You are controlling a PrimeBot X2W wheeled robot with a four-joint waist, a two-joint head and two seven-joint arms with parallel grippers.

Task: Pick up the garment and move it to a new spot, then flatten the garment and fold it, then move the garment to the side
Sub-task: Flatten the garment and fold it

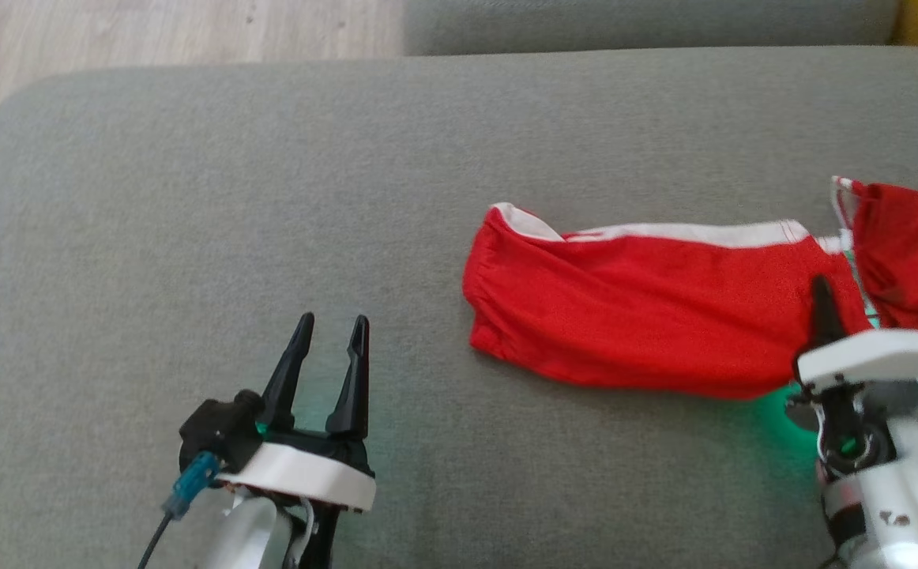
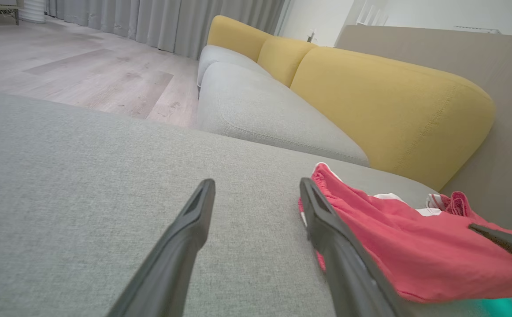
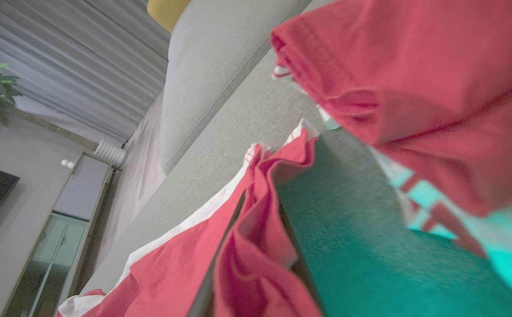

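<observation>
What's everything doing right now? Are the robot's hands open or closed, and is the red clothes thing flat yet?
Left hand: open, holding nothing.
Right hand: shut, pinching red cloth.
Garment: rumpled, not flat, lying on the grey cushion, one part caught in the right hand.

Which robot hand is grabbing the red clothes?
The right gripper: it's shut on the garment, while the left gripper stands open, holding nothing.
</observation>
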